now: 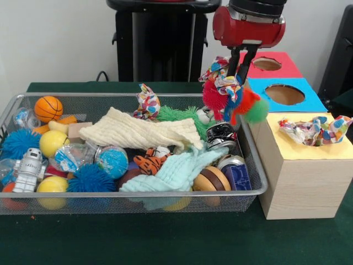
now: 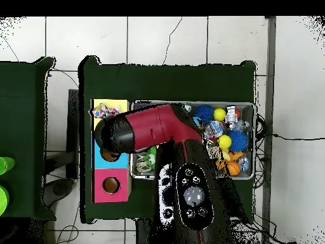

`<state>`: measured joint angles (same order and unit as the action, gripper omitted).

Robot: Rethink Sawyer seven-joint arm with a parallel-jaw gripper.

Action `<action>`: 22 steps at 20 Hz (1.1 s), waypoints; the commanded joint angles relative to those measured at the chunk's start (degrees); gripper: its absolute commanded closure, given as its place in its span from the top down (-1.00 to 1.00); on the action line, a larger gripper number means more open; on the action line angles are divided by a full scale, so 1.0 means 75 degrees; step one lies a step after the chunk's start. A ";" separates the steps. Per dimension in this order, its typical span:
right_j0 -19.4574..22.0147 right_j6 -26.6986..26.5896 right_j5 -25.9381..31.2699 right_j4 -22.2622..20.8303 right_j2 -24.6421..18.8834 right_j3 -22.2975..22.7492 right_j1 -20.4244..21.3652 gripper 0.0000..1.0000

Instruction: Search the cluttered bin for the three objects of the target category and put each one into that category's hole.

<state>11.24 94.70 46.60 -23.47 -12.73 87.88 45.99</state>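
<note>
Rags of white fabric with red, blue, yellow and orange patches sat in three places. One rag (image 1: 225, 77) hung crumpled between the gripper's (image 1: 240, 65) dark fingers, which were closed narrowly on it above the bin's right end, toward the table's right edge in the front view. A red, green and blue spiky toy (image 1: 238, 105) dangled tangled beneath it. A second rag (image 1: 147, 102) stood bunched by the far rim of the wire-mesh bin (image 1: 138, 207), behind a ribbed cream cloth (image 1: 140, 131). A third rag (image 1: 314, 130) lay crumpled over the hole on the yellow top (image 1: 300, 150) of the pale wood-grain box (image 1: 303, 187), at the table's near right. A soft mint-green cloth (image 1: 174, 171) lay inside the bin's near rim among rubbery spiked balls.
</note>
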 commanded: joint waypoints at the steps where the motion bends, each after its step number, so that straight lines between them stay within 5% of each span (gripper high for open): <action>1: 0.0399 0.1368 -0.1457 0.1059 -0.0464 0.1228 0.0663 -1.00; 11: -0.0270 0.1644 -0.1204 0.1898 0.0081 0.1573 0.1304 -1.00; 22: 0.0326 0.0488 -0.1413 0.1946 0.0176 0.2731 0.1817 -1.00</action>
<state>9.78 94.72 37.26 -10.08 -12.68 97.49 56.99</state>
